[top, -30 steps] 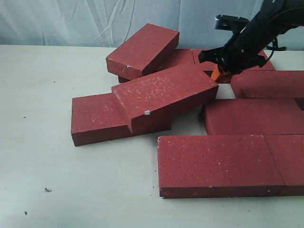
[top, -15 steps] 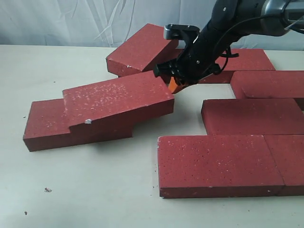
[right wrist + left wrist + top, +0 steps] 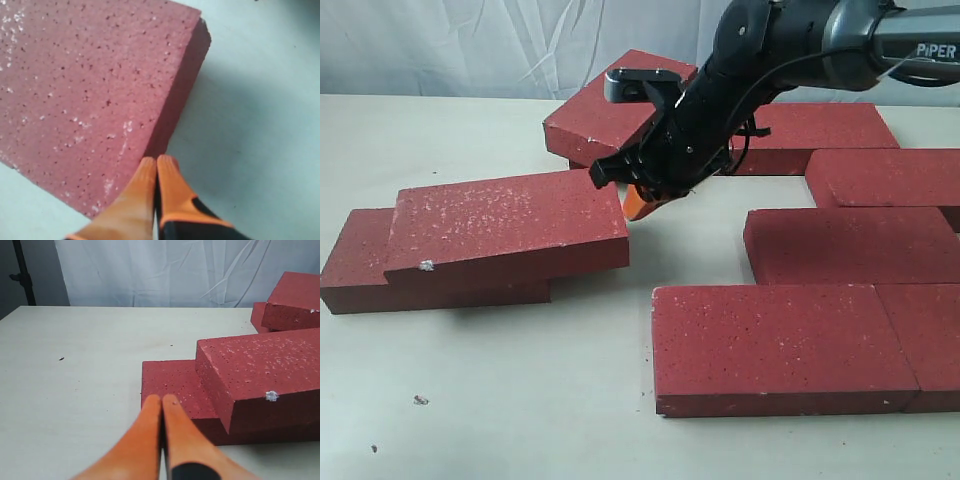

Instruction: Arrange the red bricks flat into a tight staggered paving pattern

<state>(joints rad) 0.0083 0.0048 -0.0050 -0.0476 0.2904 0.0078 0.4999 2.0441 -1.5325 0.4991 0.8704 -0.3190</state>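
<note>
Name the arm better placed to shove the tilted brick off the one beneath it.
Right. The right end effector, shut, sits at the tilted brick's end face, so it is probably ready to push. The left end effector, also shut, points at the lower brick instead.

The right arm (image 3: pixel 760 60) is matte black near the wrist. Farther back, a grey link carries white PIPER lettering (image 3: pixel 932 49). A grey camera block (image 3: pixel 635 82) juts out beside the wrist, with thin black cables (image 3: pixel 747 130) looping behind it. The right gripper (image 3: pixel 156 162) and left gripper (image 3: pixel 161 399) have smooth, tapered orange fingers, black toward the base.
</note>
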